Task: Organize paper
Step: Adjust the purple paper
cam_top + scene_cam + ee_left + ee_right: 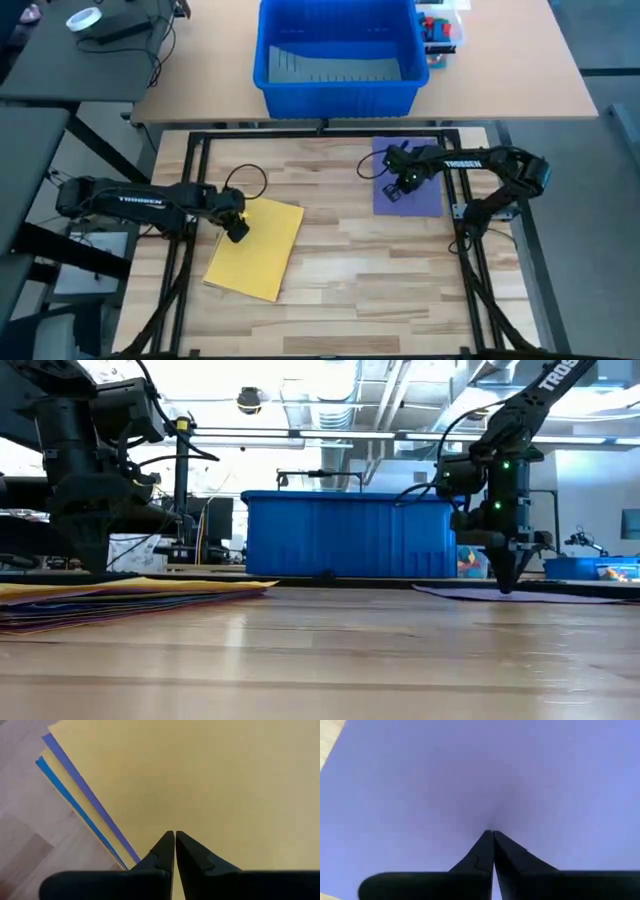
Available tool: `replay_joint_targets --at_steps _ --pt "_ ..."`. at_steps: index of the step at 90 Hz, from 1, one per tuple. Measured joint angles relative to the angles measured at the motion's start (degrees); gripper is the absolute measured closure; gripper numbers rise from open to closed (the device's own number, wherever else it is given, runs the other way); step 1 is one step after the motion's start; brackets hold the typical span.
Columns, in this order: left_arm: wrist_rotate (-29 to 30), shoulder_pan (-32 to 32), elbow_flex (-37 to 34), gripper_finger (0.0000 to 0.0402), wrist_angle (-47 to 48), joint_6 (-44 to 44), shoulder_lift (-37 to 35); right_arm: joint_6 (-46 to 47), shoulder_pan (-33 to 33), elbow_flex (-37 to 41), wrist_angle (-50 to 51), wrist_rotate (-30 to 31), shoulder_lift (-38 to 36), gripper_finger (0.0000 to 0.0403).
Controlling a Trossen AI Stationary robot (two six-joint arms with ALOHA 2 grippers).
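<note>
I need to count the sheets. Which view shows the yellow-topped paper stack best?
The left wrist view: the yellow-topped paper stack shows blue and purple edges. High view shows only yellow; low view, thin layers; right wrist view, nothing.

Left tool (174, 836) closed, fingers (162, 851) pressed together, tips over the yellow top sheet (210, 780) of the paper stack. Purple sheet edge (90, 800) and blue sheet edge (70, 797) stick out beside the yellow sheet, another yellow strip between them. Wooden bench (30, 835) beyond the stack's edge.
</note>
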State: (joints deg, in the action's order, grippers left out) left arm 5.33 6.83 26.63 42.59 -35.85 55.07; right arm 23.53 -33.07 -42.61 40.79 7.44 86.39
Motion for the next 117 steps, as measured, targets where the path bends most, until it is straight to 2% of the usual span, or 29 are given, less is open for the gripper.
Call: replay_joint_targets --at_steps 43,65,93,117 --pt "0.02 0.00 0.00 0.0402 -0.02 0.01 0.00 -4.31 -4.09 -0.09 3.24 2.12 -0.09 0.0403" --pt "0.02 0.00 0.00 0.0402 -0.02 -0.65 0.00 -3.69 -5.38 -0.09 3.65 2.30 -0.11 0.0403" --pt "0.02 0.00 0.00 0.0402 -0.03 -0.79 0.00 -4.14 -6.45 -0.09 3.55 6.10 0.18 0.0403" --pt "-0.22 0.00 0.00 0.0402 -0.02 -0.80 0.00 -4.50 -8.31 2.99 2.72 6.60 0.11 0.0403"
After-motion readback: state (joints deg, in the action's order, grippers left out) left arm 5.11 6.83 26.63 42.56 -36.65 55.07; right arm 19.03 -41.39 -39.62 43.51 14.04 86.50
